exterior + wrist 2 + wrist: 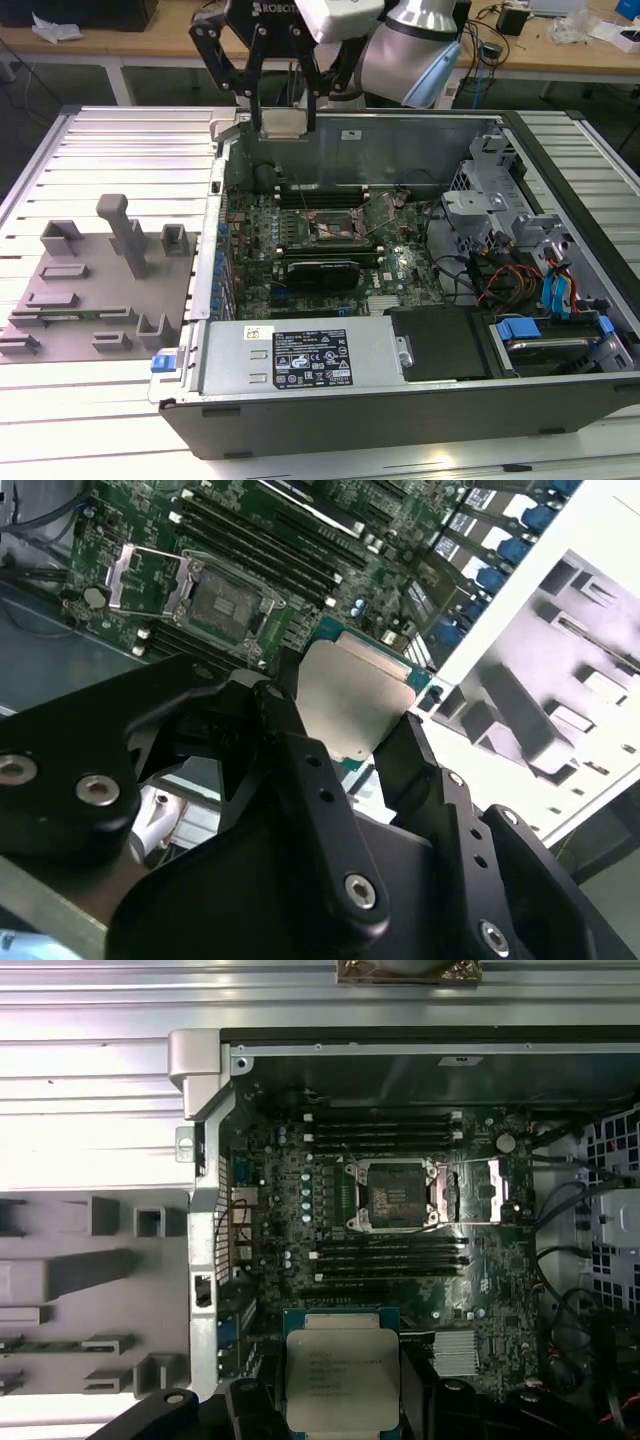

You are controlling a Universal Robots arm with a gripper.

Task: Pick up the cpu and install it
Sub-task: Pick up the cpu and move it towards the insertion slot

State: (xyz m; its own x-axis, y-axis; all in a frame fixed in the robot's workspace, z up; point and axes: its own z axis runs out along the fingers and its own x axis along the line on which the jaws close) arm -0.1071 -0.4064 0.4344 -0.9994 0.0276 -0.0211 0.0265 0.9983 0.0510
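Firmly clamped between the fingers of the gripper (284, 112) is the one cpu (342, 1380), flat and square, with a pale silvery top and a thin greenish rim. It hangs above the open computer case (420, 400). Below it, on the green board, one socket (395, 1195) has its lid swung open. One grey fixture (100, 290) stands on the table (120, 130).

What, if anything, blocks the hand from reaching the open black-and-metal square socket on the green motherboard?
Probably nothing, so yes: the hand, shut on the silvery square cpu, hangs above the lidless grey case; the black-and-metal socket lies uncovered, its metal frame swung aside.
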